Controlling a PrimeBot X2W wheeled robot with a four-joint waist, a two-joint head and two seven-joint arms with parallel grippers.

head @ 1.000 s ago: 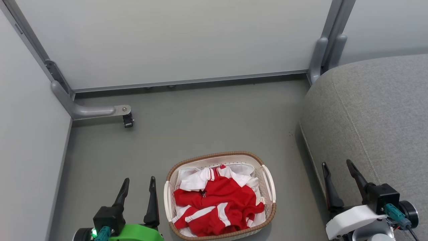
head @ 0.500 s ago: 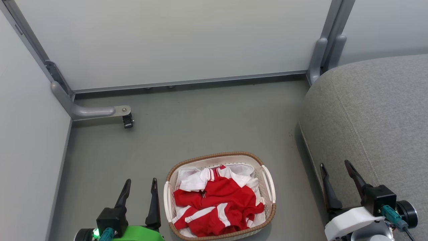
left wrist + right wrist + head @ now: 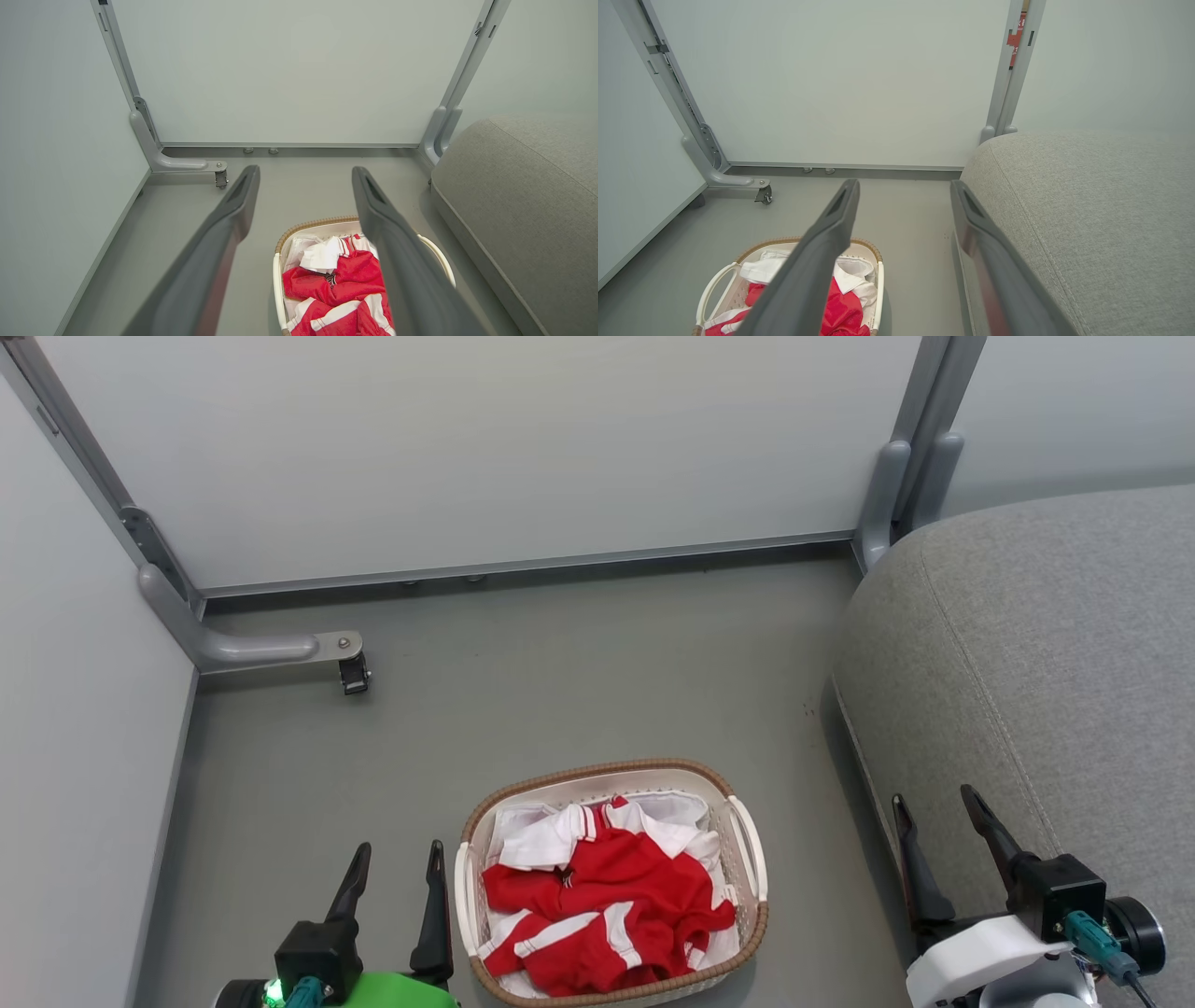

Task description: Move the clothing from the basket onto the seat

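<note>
1. The basket (image 3: 597, 769) stands on the grey floor (image 3: 560, 663). It holds the clothing (image 3: 607, 905), heaped over a white lining (image 3: 691, 807) and lying within the woven rim.
2. The clothing is red and crumpled, with white stripes and a white collar at the far end.
3. The seat (image 3: 1055, 663) rises to the basket's right, its rounded edge parted from the basket by a strip of floor.
4. The left gripper (image 3: 400, 847) hovers just beside the basket's left handle, fingers spread and holding nothing. The right gripper (image 3: 932, 795) hangs by the seat's edge, likewise spread and unladen.
5. Beyond the basket, bare floor runs to the pale panels (image 3: 467, 448). A castor foot (image 3: 353, 670) juts out at the far left.
</note>
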